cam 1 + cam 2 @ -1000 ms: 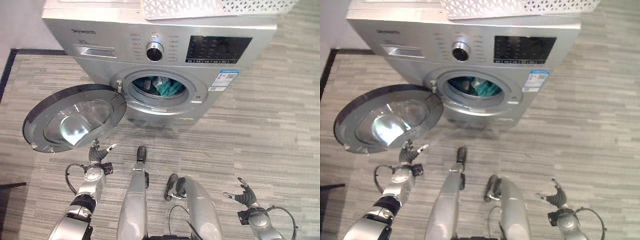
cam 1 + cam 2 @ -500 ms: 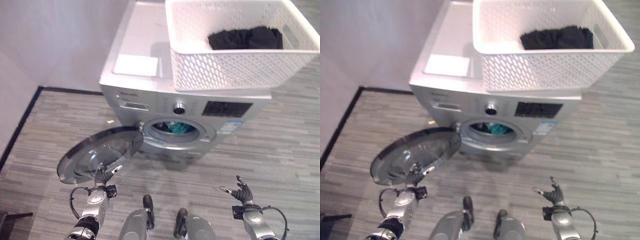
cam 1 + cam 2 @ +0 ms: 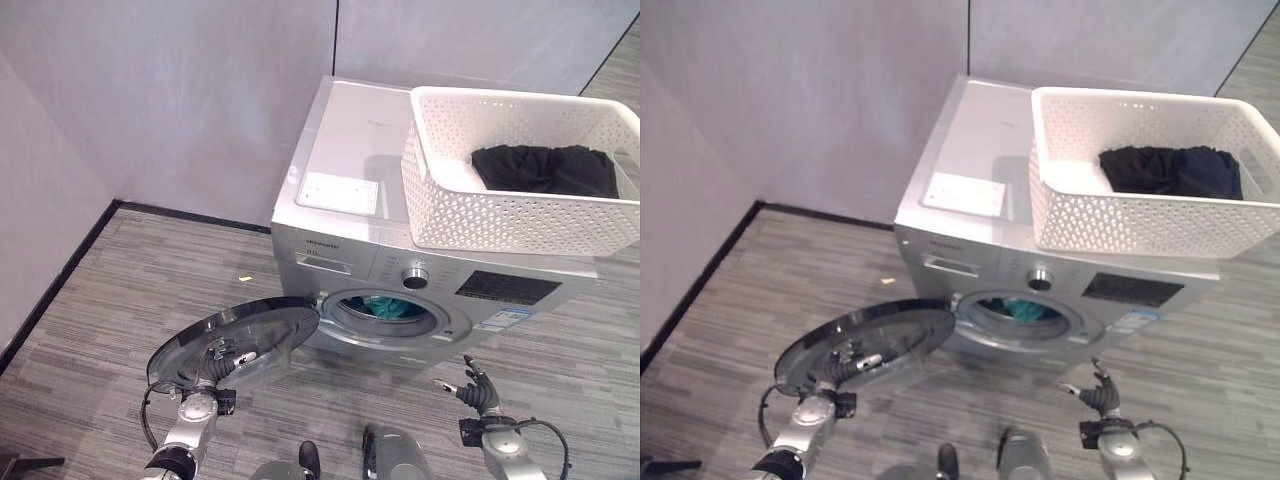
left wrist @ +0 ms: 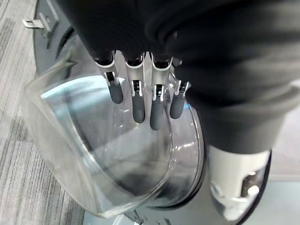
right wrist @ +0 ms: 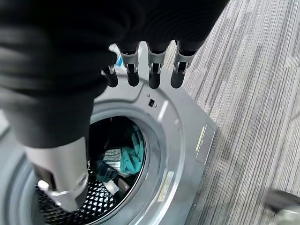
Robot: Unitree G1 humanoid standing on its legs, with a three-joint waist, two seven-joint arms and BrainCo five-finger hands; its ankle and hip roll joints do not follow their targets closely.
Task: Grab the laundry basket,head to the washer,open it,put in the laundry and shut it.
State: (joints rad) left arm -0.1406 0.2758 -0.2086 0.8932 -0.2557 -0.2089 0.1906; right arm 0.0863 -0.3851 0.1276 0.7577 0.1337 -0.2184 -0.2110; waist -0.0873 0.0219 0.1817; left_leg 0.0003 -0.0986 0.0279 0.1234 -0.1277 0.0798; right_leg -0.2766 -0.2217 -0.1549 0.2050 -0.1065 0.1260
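left hand [image 3: 203, 403]: low and nearest on the left, right by the near edge of the open door. In its wrist view the fingers [image 4: 140, 101] hang fairly straight and loose, close to the door's glass bowl, holding nothing. Can't tell if they actually touch the glass.
right hand [image 3: 480, 392]: low on the right, over the floor [image 3: 120, 290] in front of the washer. Fingers spread wide, nothing in them.
door [image 3: 232, 341]: swung fully open to the left, standing upright on its hinge, inside facing the robot.
washer [image 3: 360, 210]: just past the hands, against the wall. Drum opening faces the robot with teal laundry [image 3: 388, 306] inside. The right wrist view shows that teal cloth [image 5: 131, 152] sitting in the drum too.
basket [image 3: 520, 215]: white, up on top of the washer toward the right, hanging a bit over the front edge.
black clothes [image 3: 545, 170]: bunched in the far right part of the basket, not in the drum yet.
vs a second ago: the whole view has tipped up and back, so that's the camera moving. Back then just the bottom of the basket showed, now the whole thing plus the wall. The door, basket and teal laundry look the same as before. Both hands keep about the same loose, open pose.
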